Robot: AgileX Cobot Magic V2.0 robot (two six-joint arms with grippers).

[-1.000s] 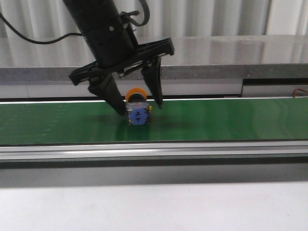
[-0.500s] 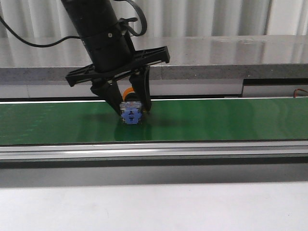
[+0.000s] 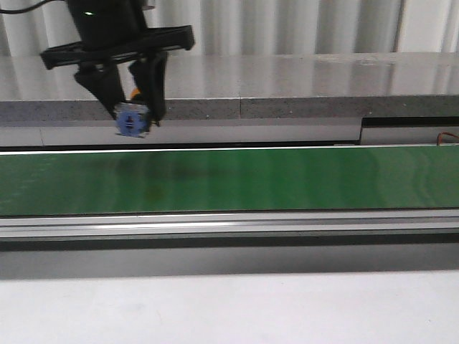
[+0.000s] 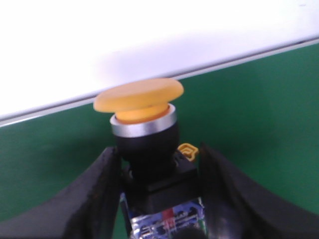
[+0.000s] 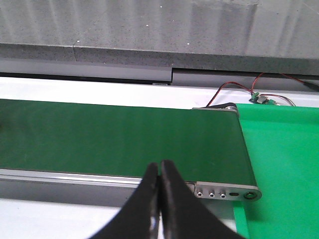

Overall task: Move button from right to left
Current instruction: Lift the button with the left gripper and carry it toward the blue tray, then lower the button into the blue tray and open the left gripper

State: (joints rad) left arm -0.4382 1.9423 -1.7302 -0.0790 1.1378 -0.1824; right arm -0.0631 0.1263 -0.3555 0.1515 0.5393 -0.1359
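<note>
My left gripper (image 3: 134, 115) is shut on the button (image 3: 131, 120) and holds it in the air above the green conveyor belt (image 3: 287, 179), at the left of the front view. Its blue contact block faces the camera. In the left wrist view the button (image 4: 144, 134) shows its yellow-orange mushroom cap, metal ring, black collar and blue block, clamped between the two black fingers (image 4: 99, 194) of the left gripper (image 4: 159, 199). My right gripper (image 5: 159, 174) is shut and empty, over the near rail by the belt's right end. It does not show in the front view.
The belt's near metal rail (image 3: 229, 226) runs across the front view, with a grey stone ledge (image 3: 301, 93) behind the belt. In the right wrist view the belt end plate (image 5: 227, 191) has small buttons, a green mat (image 5: 284, 164) lies beside it, and red wires (image 5: 234, 87) run behind.
My left gripper closed on the button on the belt, then lifted it up and carried it to the left. The belt below now has nothing on it.
</note>
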